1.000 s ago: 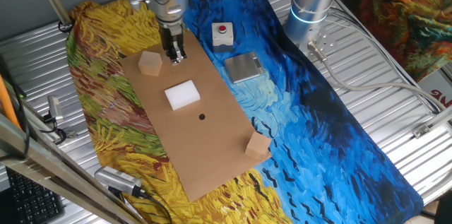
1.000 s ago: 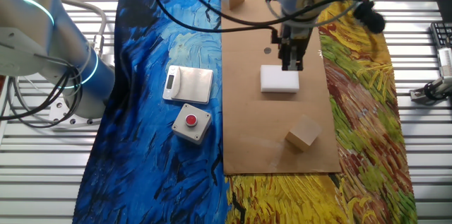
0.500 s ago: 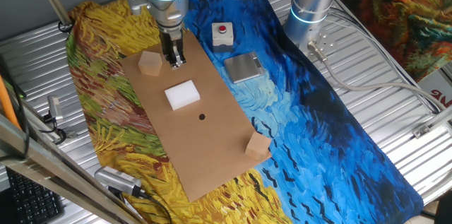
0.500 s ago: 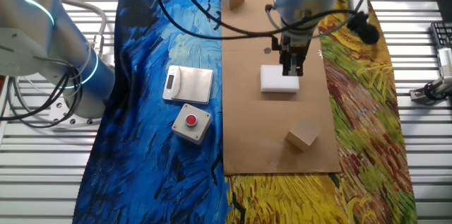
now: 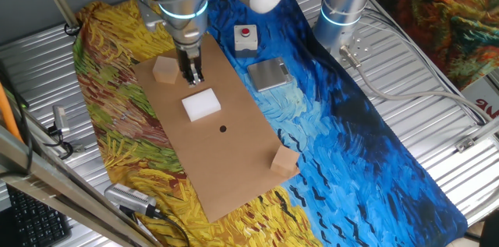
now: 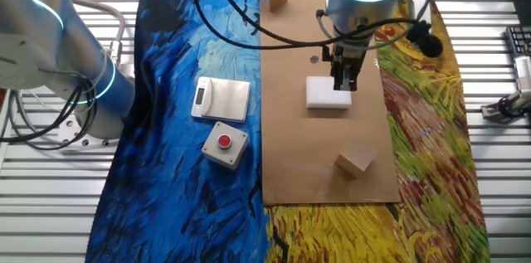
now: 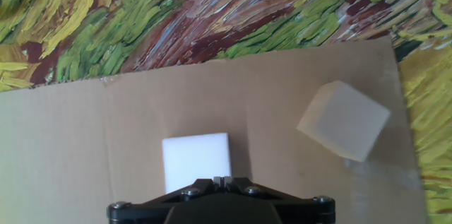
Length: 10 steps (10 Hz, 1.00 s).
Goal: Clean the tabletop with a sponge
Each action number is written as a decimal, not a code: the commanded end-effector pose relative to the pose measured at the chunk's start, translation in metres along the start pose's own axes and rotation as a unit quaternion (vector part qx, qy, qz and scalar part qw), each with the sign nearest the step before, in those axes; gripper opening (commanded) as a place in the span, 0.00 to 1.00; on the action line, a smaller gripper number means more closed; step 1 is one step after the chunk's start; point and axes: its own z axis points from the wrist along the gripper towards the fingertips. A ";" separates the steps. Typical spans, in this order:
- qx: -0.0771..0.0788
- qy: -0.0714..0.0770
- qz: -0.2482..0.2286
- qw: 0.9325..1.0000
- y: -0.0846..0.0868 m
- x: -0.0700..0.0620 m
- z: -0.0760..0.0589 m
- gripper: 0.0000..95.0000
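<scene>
Above the board (image 5: 234, 161), the gripper (image 5: 192, 79) has been brought closer to the sponge (image 5: 201, 105); jaws together, nothing held; grasping remains undone.

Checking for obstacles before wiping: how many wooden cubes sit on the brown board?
2: one wooden cube beside the gripper at one end, another at the opposite end's edge. None seems hidden.
</scene>
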 end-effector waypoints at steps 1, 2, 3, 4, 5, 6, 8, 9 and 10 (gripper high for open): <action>-0.001 0.005 -0.002 1.000 0.004 -0.001 0.007 0.00; -0.002 0.008 -0.001 1.000 0.007 0.000 0.009 0.00; -0.002 0.007 0.000 1.000 0.009 0.001 0.011 0.00; -0.003 0.006 0.001 1.000 0.009 0.003 0.013 0.00; -0.003 0.005 0.000 1.000 0.008 0.005 0.016 0.00; -0.006 0.003 -0.001 1.000 0.008 0.005 0.019 0.00; -0.007 0.005 -0.002 1.000 0.008 0.004 0.025 0.00; -0.006 0.004 -0.002 1.000 0.008 0.004 0.025 0.00; -0.006 0.004 -0.002 1.000 0.009 0.005 0.026 0.00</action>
